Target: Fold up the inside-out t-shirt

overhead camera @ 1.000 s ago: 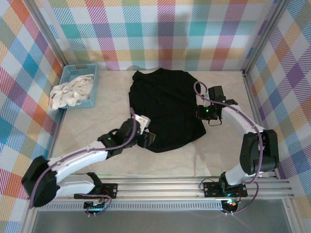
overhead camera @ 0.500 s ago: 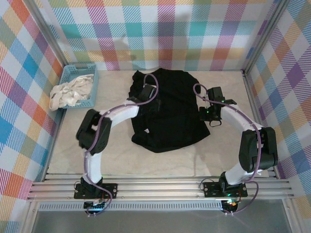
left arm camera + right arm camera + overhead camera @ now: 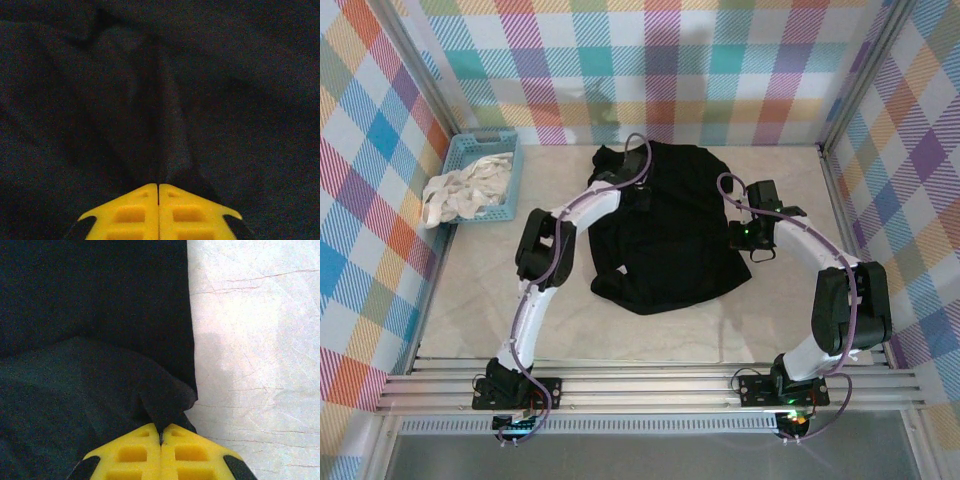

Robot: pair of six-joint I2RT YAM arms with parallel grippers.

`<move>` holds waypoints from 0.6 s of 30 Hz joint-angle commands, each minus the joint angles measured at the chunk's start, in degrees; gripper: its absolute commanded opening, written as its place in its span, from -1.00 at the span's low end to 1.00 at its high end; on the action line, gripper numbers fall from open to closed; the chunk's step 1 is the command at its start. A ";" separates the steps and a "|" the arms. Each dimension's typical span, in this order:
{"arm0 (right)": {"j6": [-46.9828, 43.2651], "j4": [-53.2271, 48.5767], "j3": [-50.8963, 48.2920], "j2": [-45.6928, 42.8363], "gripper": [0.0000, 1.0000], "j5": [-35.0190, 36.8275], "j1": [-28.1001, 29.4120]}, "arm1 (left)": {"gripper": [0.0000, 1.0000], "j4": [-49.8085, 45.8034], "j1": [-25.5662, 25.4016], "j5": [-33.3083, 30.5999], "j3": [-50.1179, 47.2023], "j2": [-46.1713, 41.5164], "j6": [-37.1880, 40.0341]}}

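Readable markings — none for you to enter. Inside-out t-shirt (image 3: pixel 670 230), blue basket (image 3: pixel 517 175), checked walls (image 3: pixel 720 70), desk (image 3: pixel 770 320): no text, label, brand, number or sign you can read.

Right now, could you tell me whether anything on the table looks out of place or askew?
Yes: the white-cream cloth spills over the near-left rim of the blue plastic basket at far left, and the black cloth t-shirt lies crumpled with uneven edges.
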 commanded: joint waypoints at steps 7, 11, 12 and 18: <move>-1.39 -0.44 -1.03 -4.52 -0.91 1.73 -0.33 | -1.00 0.59 13.39 -0.68 -10.75 -18.31 1.34; -1.25 -0.47 -1.23 -4.63 -0.93 2.02 -0.29 | -0.97 -1.63 18.35 -6.97 -9.96 -17.29 3.24; -1.22 -0.48 -1.27 -4.61 -0.93 1.98 -0.29 | -0.89 -2.47 19.01 -8.10 -9.02 -16.35 3.85; -0.76 -0.71 -1.87 -5.02 -0.94 1.56 -0.28 | -0.06 -7.93 20.95 -21.01 -2.30 -12.32 6.95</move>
